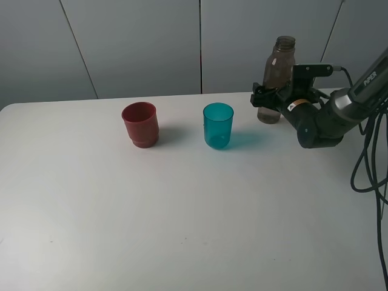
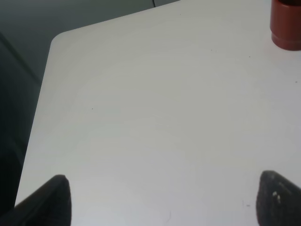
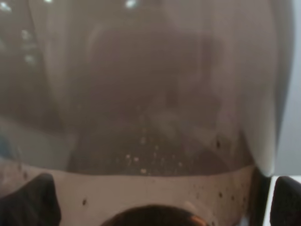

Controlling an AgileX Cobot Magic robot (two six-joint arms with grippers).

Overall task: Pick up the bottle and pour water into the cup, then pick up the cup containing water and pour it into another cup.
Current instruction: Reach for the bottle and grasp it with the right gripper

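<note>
The smoky grey-brown bottle (image 1: 277, 73) stands upright and uncapped at the back right of the table. My right gripper (image 1: 267, 97) is around its lower part with the jaws wide, one finger on each side. In the right wrist view the bottle (image 3: 150, 94) fills the frame between the two fingertips (image 3: 33, 197). The teal cup (image 1: 218, 126) stands upright to the left of the bottle, and the red cup (image 1: 140, 124) stands further left. My left gripper (image 2: 164, 207) is open and empty over bare table, with the red cup (image 2: 287, 23) far ahead of it.
The white table (image 1: 182, 230) has its rounded far left corner (image 2: 56, 40) in the left wrist view. Black cables (image 1: 370, 163) hang beside the right arm at the right edge. A grey panelled wall stands behind the table.
</note>
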